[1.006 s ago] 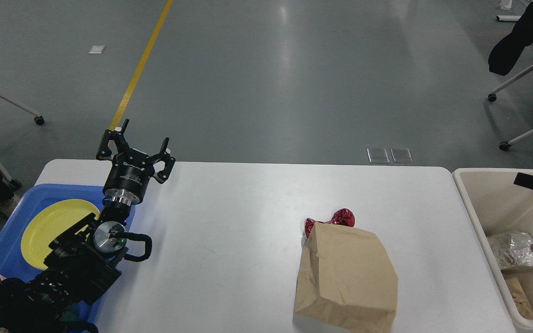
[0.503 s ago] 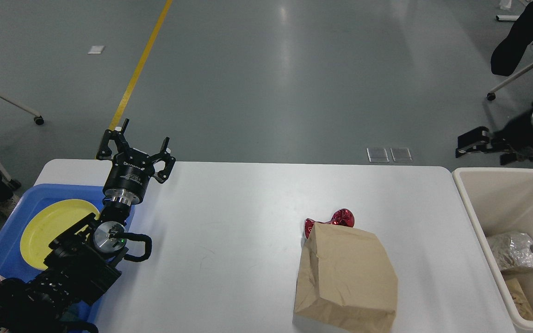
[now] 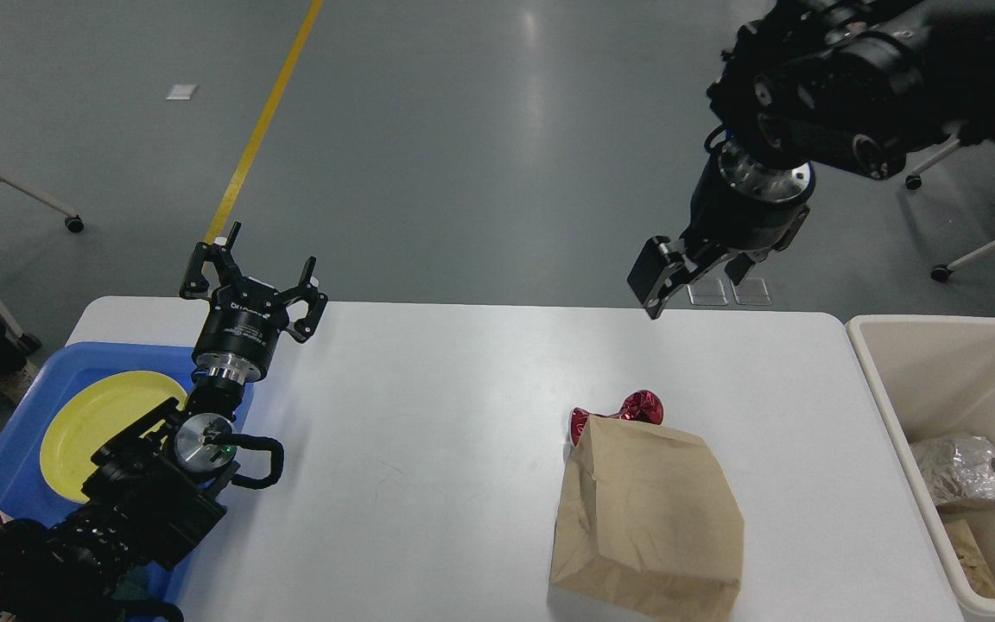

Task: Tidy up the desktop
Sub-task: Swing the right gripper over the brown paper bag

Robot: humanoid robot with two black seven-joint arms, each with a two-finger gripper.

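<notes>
1. Spread wide across the lower half of the head view: the white desktop (image 3: 428, 432), rounded far corners showing against the grey floor.
2. Reaching up from the lower left corner, along the desktop's left side: the left arm, black links stacked over a blue tray (image 3: 22, 380), wrist turned upward.
3. Poised above the desktop's far left edge: the left gripper (image 3: 257, 269), fingers splayed well apart, nothing between them.
4. Entering from the upper right, bent sharply downward: the right arm, its thick joints high over the floor beyond the desktop.
5. Hanging just past the desktop's far edge, right of centre: the right gripper (image 3: 694, 281), pointed down and toward the desktop; fingers seen dark and partly end-on, spread impossible to tell, nothing visibly held.
6. Lying on the desktop's right half, near the front edge: a crumpled brown paper bag (image 3: 649, 518).
7. Touching the bag's far end on the desktop: a shiny red foil wrapper (image 3: 636, 406).
8. In the tray at the desktop's left: a yellow plate (image 3: 100, 415).
9. Standing just off the desktop's right end: a cream bin (image 3: 921, 363), crumpled silver foil (image 3: 957, 468) inside.
</notes>
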